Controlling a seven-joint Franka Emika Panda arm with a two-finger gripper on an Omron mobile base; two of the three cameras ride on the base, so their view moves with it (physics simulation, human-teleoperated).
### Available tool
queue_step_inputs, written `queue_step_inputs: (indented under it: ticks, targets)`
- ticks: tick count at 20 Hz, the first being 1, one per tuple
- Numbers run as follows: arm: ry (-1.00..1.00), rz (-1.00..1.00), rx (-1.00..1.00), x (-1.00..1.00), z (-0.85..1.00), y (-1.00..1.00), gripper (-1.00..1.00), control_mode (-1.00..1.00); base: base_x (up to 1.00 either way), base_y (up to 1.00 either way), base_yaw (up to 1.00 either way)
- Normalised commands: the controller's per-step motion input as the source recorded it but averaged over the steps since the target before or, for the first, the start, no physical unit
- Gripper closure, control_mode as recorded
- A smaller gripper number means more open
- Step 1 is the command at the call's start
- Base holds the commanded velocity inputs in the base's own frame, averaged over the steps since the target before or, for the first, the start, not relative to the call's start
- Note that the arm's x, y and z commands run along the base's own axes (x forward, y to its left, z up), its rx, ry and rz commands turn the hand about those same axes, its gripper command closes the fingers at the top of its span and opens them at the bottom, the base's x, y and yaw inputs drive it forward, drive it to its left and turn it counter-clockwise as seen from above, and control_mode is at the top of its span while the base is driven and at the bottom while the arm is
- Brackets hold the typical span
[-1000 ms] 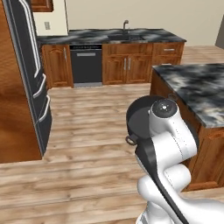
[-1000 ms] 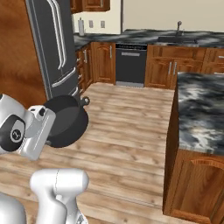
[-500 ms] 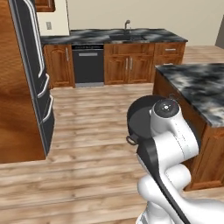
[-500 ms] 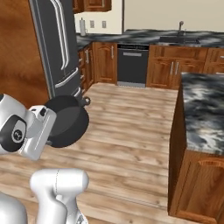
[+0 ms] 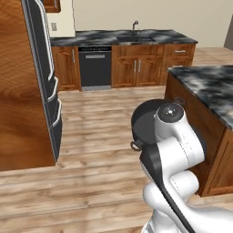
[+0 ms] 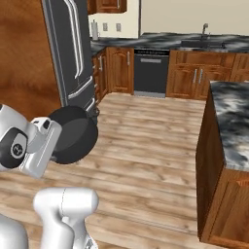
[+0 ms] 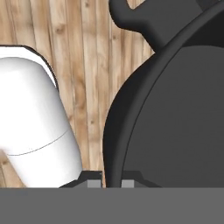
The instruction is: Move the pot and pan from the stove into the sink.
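Gripper (image 7: 106, 183) clamped tight on rim of round black two-handled pot (image 7: 175, 109); pot tipped on edge, carried in air over light wooden plank floor (image 6: 146, 146). Dark recessed sink (image 5: 136, 40) with slim grey faucet far ahead, beyond dark marbled island counter (image 5: 214, 84).

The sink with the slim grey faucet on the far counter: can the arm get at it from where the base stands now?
Probably not. The sink sits in the far marbled countertop, across open wood floor, while the gripper holds the round black pot close to the robot's body.
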Motion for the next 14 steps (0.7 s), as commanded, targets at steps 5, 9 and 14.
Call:
queue_step_inputs:
  ticks: [5,9,14]
  targets:
    - [0.0,0.0,0.0,0.0,0.0,0.0,1.0,1.0,0.52,0.19,-0.02]
    - [0.0,0.0,0.0,0.0,0.0,0.0,1.0,1.0,0.67,0.26,-0.04]
    - [0.0,0.0,0.0,0.0,0.0,0.0,1.0,1.0,0.69,0.3,-0.03]
